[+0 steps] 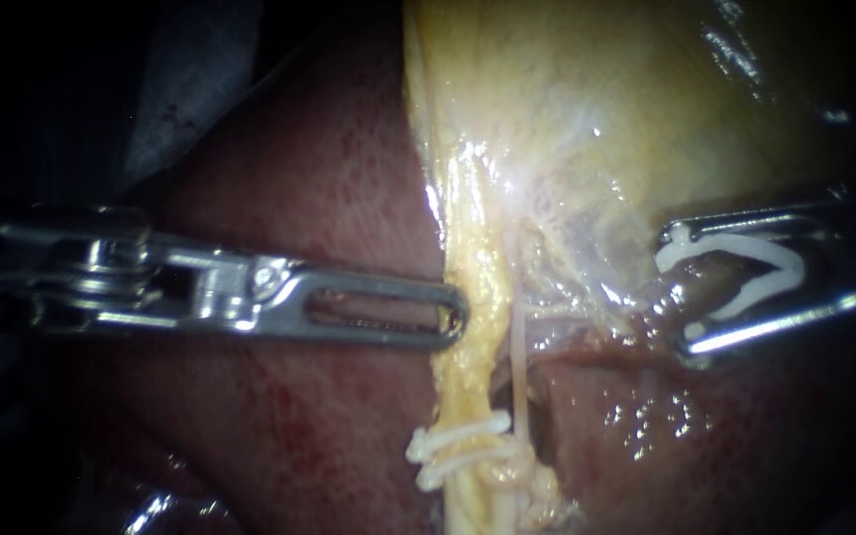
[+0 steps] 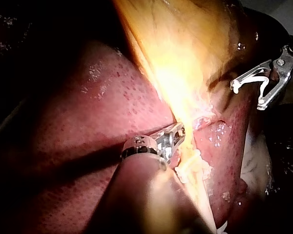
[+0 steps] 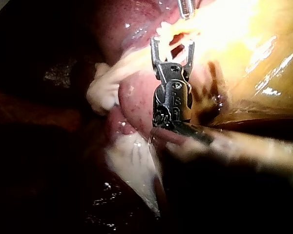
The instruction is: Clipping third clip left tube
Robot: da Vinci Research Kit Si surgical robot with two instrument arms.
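The right instrument is holding an open white clip in its spread pincer, apart from the left tube. Soft and slippery, the tube is wanting a gentle bite above its two clips. The left instrument is touching it; its grip I cannot tell.

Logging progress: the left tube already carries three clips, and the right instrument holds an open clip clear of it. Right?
No: the endoscope view shows two clips on the left tube, not three. The right instrument does hold an open clip clear of it.
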